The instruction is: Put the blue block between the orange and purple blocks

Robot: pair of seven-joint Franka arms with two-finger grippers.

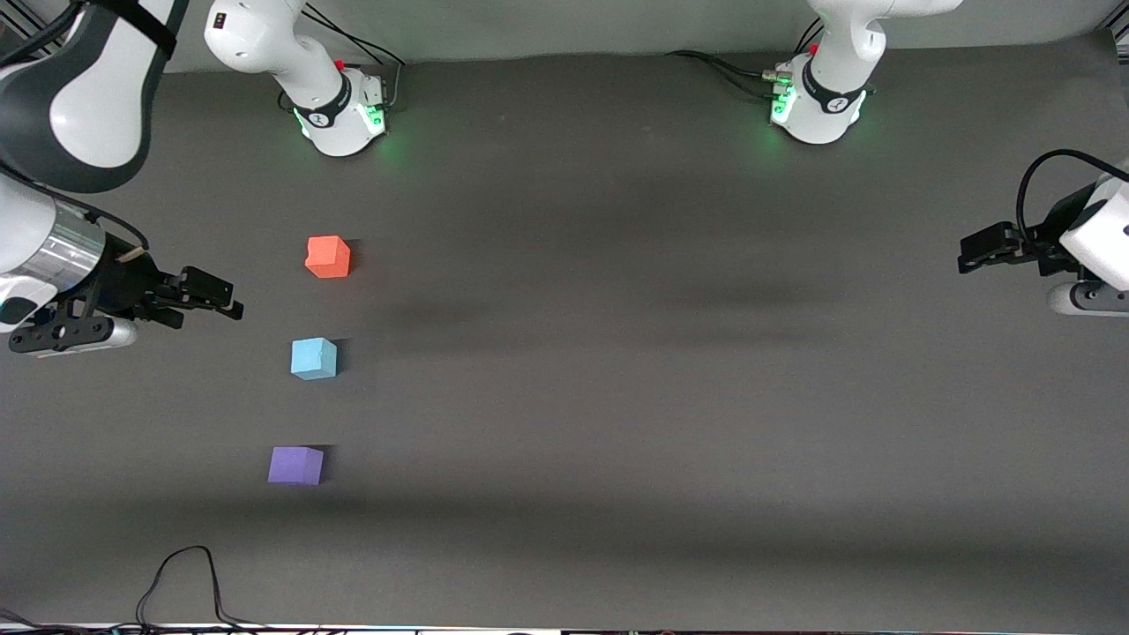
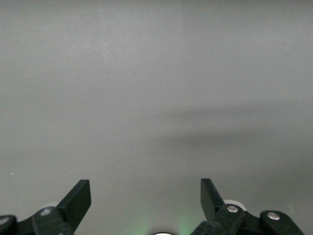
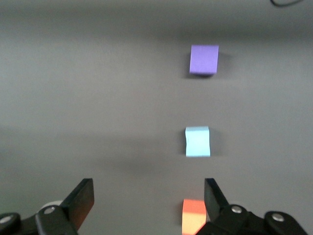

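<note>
Front view: the blue block [image 1: 314, 358] already sits on the surface [image 1: 617, 397] between orange [image 1: 328, 257] at its 12 o'clock and purple [image 1: 295, 465] at 6. The right pincer [image 1: 231, 300] hovers beside the row, released. The left pincer [image 1: 963, 251] waits over its own end.

Left wrist view: fingers [image 2: 77, 199] spread, empty.

Right wrist view: all three cubes lie in line, untouched (I judge the placing done; next only calls for staying clear).

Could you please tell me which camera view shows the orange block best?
The front view: the orange block sits whole and unobstructed on the table. The right wrist view shows it cut off at the picture's edge beside one of the jaws; the left wrist view misses it entirely.
</note>
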